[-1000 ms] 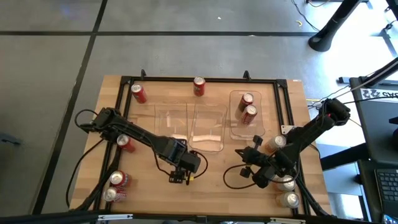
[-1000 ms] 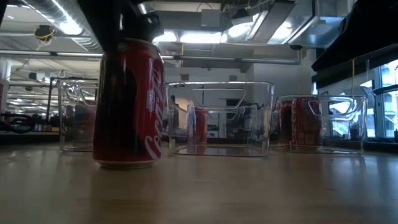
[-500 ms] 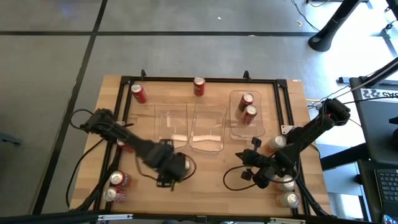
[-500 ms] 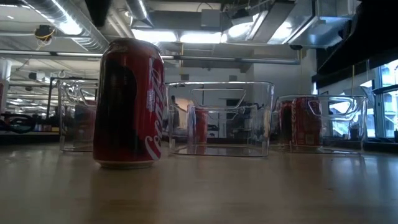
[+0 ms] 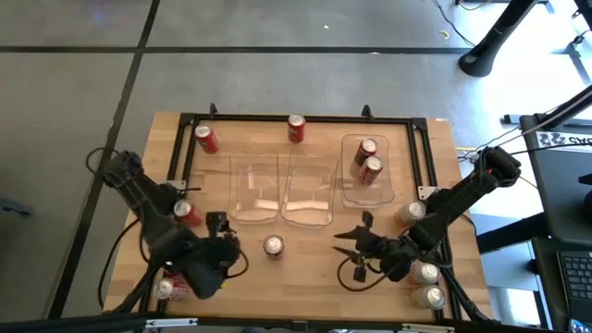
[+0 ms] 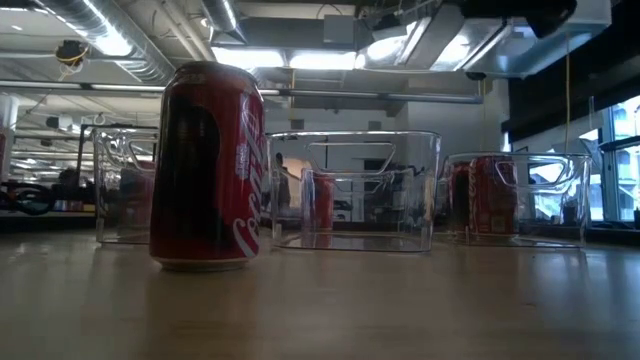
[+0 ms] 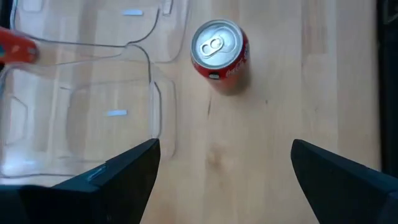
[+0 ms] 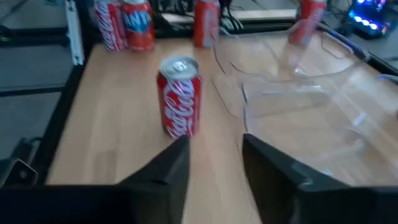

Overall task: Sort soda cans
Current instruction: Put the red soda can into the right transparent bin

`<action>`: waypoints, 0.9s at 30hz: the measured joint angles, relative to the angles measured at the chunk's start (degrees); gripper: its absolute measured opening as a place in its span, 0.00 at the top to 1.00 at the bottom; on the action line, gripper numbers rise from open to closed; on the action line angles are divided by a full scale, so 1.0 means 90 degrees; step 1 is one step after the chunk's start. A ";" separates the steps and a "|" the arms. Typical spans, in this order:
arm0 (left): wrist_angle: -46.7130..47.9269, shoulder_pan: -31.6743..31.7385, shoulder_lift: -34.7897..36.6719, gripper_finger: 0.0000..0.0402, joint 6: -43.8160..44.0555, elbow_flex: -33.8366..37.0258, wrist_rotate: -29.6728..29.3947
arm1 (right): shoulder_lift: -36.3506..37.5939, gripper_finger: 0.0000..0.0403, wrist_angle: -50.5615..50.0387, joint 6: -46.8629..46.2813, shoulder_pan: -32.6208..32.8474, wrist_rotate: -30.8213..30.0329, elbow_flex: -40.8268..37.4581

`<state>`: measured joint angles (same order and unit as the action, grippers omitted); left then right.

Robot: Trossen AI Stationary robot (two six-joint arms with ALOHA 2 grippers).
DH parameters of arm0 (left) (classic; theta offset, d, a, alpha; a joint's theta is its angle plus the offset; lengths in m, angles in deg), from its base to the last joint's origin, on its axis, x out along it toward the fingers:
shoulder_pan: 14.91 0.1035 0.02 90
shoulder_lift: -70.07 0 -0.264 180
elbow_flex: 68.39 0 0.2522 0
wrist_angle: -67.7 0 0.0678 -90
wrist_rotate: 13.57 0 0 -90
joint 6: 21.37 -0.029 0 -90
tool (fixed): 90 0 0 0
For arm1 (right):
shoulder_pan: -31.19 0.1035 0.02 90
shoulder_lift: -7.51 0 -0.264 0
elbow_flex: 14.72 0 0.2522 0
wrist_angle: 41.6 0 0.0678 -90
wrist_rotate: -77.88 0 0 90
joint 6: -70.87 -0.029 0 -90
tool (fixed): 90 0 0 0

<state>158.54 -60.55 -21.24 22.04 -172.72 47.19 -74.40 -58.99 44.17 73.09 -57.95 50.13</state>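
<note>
A red soda can (image 5: 273,246) stands upright on its base on the table, in front of the clear bins; it also shows in the low view (image 6: 207,165), the left wrist view (image 7: 219,45) and the right wrist view (image 8: 180,96). My left gripper (image 5: 224,239) is open and empty, to the left of the can and above table height. My right gripper (image 5: 352,239) is open and empty, to the right of the can, with its fingers pointing at it. Two red cans (image 5: 369,159) stand in the right bin (image 5: 386,190).
Three clear bins stand in a row mid-table; the left (image 5: 254,190) and middle (image 5: 308,191) hold no cans. Red cans stand at the far edge (image 5: 295,128) (image 5: 205,139) and the left side (image 5: 176,266). Pale cans (image 5: 426,274) stand at the right near corner.
My left gripper has come off the red can and drawn back toward the table's left edge, rising. The can stays standing where it was. My right gripper has shifted a little toward the can.
</note>
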 joint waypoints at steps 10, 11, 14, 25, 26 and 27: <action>-0.2967 -0.0330 0.1250 0.13 0.0198 0.2449 -0.0228 | -0.0839 0.31 0.1668 0.0752 -0.0881 0.1640 0.0002; -0.3284 -0.0312 0.1308 0.13 0.0172 0.2699 -0.0227 | -0.0923 0.30 0.1879 0.0853 -0.0982 0.1916 0.0002; -0.4120 -0.0261 0.1454 0.13 0.0164 0.3369 -0.0218 | -0.1173 0.28 0.2515 0.1096 -0.1260 0.2427 0.0002; -0.6606 -0.0389 0.1605 0.13 -0.0807 0.4670 -0.1289 | -0.1936 0.27 0.3235 0.1484 -0.1806 0.3048 0.0500; -0.6877 -0.0387 0.1602 0.13 -0.0987 0.4783 -0.1420 | -0.2037 0.27 0.3183 0.1621 -0.1805 0.3048 0.0665; -0.7144 -0.0387 0.1605 0.13 -0.1142 0.4913 -0.1509 | -0.2132 0.27 0.3103 0.1787 -0.1800 0.3052 0.0838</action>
<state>94.24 -64.03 -6.79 11.76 -128.50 33.62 -93.59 -31.07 60.25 56.88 -30.48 57.68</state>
